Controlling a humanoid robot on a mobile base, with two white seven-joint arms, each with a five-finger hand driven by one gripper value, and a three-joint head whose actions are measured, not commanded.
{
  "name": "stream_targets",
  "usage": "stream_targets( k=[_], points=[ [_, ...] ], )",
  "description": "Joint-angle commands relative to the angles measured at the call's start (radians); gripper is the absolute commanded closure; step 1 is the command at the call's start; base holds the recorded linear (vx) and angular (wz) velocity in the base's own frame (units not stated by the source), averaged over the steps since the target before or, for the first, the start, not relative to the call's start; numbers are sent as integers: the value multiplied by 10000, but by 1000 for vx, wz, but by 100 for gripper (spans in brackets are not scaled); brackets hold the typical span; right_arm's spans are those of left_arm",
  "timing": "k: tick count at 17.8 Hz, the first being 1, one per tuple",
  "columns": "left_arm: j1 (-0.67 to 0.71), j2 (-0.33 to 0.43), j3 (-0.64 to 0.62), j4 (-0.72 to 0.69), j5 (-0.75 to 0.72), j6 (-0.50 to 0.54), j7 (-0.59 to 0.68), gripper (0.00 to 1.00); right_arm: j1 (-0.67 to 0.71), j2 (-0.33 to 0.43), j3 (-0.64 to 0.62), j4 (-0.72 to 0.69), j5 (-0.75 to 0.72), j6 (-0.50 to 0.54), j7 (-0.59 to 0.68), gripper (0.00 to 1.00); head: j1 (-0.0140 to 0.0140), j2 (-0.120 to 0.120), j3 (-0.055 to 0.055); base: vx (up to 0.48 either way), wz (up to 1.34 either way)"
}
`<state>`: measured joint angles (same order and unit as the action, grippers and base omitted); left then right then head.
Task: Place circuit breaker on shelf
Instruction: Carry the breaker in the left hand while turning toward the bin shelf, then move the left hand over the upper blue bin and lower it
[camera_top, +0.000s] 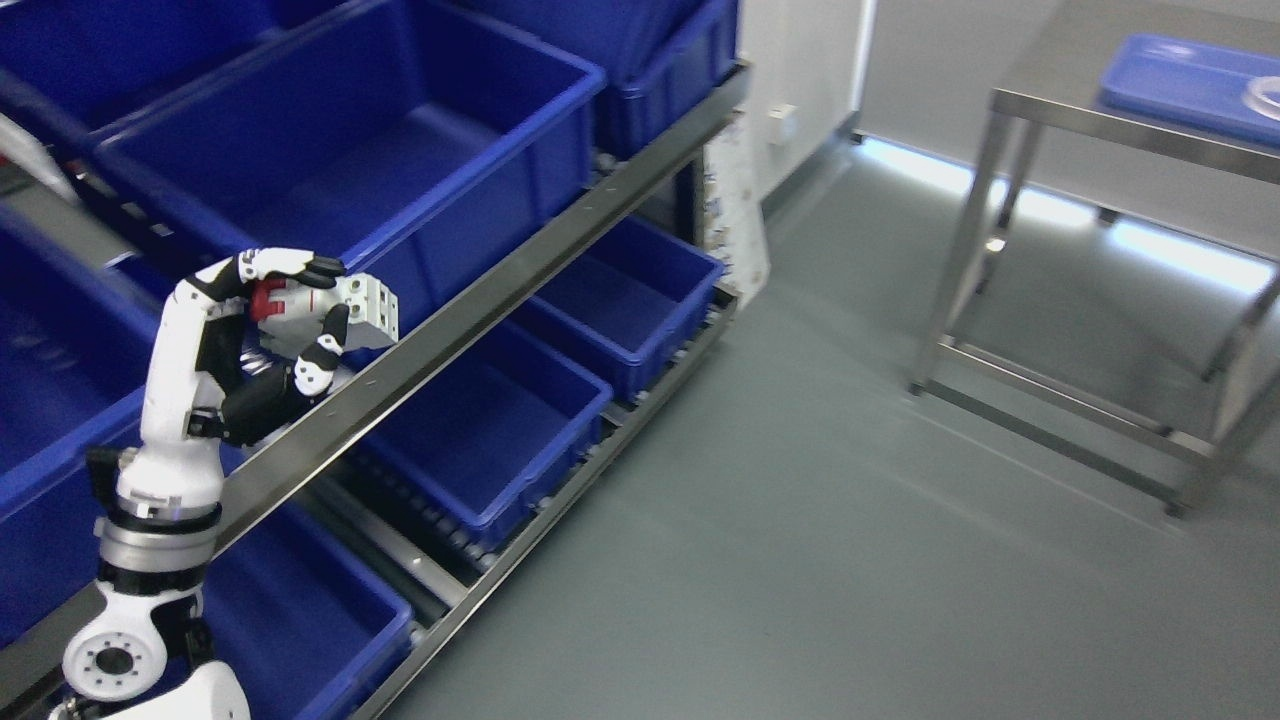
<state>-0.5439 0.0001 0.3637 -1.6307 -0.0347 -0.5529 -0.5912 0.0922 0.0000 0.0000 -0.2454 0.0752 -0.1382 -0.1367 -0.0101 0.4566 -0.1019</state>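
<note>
Blue bins (380, 140) on shelf (500, 290); left hand (262, 330) curled around circuit breaker (355, 305) (white, red toggle).

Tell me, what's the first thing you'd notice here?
Probably the robot's white left hand at the lower left, gripping a white and red circuit breaker just above the metal shelf rail. Next come the big blue bins filling the rack, and a steel table at the upper right.
</note>
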Motion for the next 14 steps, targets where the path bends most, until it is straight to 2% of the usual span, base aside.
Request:
stream_targets(
  k=[1,3,5,9,14],
  points=[
    [-1891,367,-16,260,-1858,848,-70,97,-1,-175,199,0,0,2164,1,0,0,0,0,-58,1213],
    [-2199,413,-62,628,-2656,1110,-131,96,-1,-175,199,0,0,2164,1,0,0,0,0,-52,1021],
    [-2643,536,-338,1454,-3455,1341,-667,96,-1,-175,199,0,0,2164,1,0,0,-2,0,30,759],
    [-3395,551,-431,3340,-5050,1326,-684,95,-1,-175,199,0,0,2164,1,0,0,-2,0,75,519],
    [-4576,551,-431,5487,-5773,1326,-516,95,-1,-175,199,0,0,2164,1,0,0,-3,0,71,364]
  ],
)
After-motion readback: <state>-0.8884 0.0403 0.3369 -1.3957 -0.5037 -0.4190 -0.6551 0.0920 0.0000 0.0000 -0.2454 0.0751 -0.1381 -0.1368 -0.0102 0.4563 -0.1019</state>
